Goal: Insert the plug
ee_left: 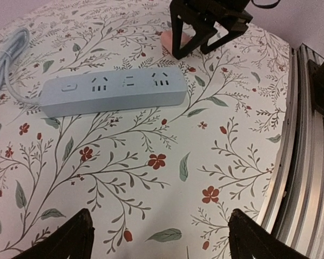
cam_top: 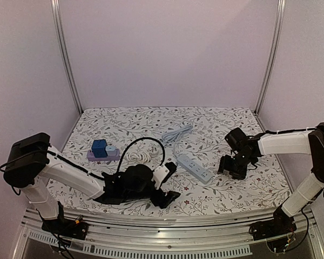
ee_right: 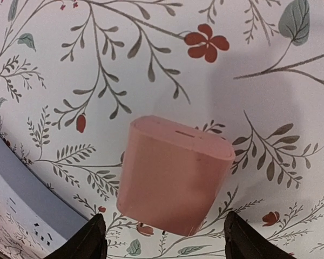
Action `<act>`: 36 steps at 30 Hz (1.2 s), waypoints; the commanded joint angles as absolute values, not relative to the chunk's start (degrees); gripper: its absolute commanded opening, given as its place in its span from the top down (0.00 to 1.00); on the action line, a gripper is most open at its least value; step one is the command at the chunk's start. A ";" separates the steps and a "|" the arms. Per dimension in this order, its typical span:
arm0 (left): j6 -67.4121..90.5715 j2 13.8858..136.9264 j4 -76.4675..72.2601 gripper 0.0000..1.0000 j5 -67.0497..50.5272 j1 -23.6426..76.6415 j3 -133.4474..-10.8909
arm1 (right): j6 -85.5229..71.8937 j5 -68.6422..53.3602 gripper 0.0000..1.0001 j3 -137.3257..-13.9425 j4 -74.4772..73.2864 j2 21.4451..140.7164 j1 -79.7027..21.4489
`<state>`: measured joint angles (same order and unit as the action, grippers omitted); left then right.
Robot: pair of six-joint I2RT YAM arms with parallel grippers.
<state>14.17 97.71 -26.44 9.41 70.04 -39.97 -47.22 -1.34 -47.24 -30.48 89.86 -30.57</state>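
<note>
Floral tablecloth [cam_top: 232,189]: pale blue power strip [ee_left: 113,89], sockets up; pink plug [ee_right: 173,178] lying flat between parted fingers of right gripper [ee_right: 164,237]; left gripper [ee_left: 159,237] spread wide, empty.

White arms [cam_top: 70,175], black joints, black-fingered left gripper [ee_left: 161,237]

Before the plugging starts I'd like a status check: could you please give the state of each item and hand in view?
left hand: open, empty.
right hand: open, fingers either side of the pink plug.
pink plug: lying flat, not inserted.
blue power strip: lying flat, all visible sockets empty.
purple strip: blue block standing on it.
</note>
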 commanded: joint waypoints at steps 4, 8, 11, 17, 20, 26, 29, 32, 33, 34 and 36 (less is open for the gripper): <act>14.60 95.75 -28.90 0.14 8.75 68.83 -37.05 | -62.00 5.19 0.30 -53.03 -35.03 95.28 -31.94; 14.79 95.74 -30.22 0.14 8.21 68.49 -36.21 | -66.94 8.03 0.33 -55.62 -36.60 99.00 -34.64; 14.85 95.92 -30.40 0.14 7.79 68.38 -35.98 | -68.57 9.40 0.33 -57.29 -38.09 101.21 -35.83; 15.01 95.39 -31.30 0.15 7.62 68.23 -34.65 | -72.39 14.44 0.37 -58.47 -42.80 103.86 -36.96; 14.94 95.19 -31.62 0.15 7.40 68.12 -34.40 | -74.01 15.63 0.40 -58.33 -44.13 104.17 -37.71; 15.14 95.44 -31.86 0.15 6.90 67.96 -34.45 | -77.65 18.38 0.49 -57.69 -46.34 104.76 -39.94; 15.13 95.41 -31.87 0.15 6.81 67.94 -34.43 | -79.25 18.99 0.51 -57.19 -46.25 104.90 -40.91; 15.14 95.44 -31.90 0.15 6.76 67.94 -34.52 | -79.45 19.52 0.52 -56.71 -45.76 105.07 -41.68; 15.12 95.42 -31.85 0.15 6.77 67.87 -34.47 | -79.39 19.81 0.53 -56.47 -45.56 105.00 -41.86; 15.13 95.42 -31.82 0.15 6.77 67.85 -34.57 | -79.29 20.19 0.56 -56.24 -45.42 104.95 -41.94; 15.12 95.42 -31.82 0.15 6.76 67.85 -34.58 | -79.13 20.74 0.63 -55.36 -44.91 104.57 -41.95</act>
<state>14.87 96.97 -30.94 7.42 68.77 -34.96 -78.43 20.69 -58.81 -42.04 102.50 -41.30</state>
